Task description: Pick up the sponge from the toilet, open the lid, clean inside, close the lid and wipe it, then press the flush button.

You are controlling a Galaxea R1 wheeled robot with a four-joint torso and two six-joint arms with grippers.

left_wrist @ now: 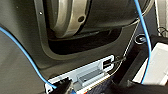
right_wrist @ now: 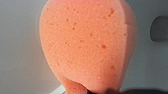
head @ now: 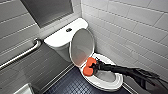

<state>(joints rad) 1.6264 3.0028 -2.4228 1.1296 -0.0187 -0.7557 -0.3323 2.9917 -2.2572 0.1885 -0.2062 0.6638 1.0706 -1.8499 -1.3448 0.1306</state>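
Sponge (head: 89,66) in play: one orange-red piece, porous, pinched at the waist! From the left: one curved metal grab bar (head: 22,55). Next the glossy white toilet (head: 112,83), one round dark flush button (head: 68,30) on its tank top. The smooth oval lid (head: 82,46) stands raised. The sponge sits at the open bowl's left rim, clamped in the right gripper (head: 94,66); whether it touches ceramic, I cannot tell.

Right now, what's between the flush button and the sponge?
The raised lid stands between the flush button and the sponge, as the head view shows.
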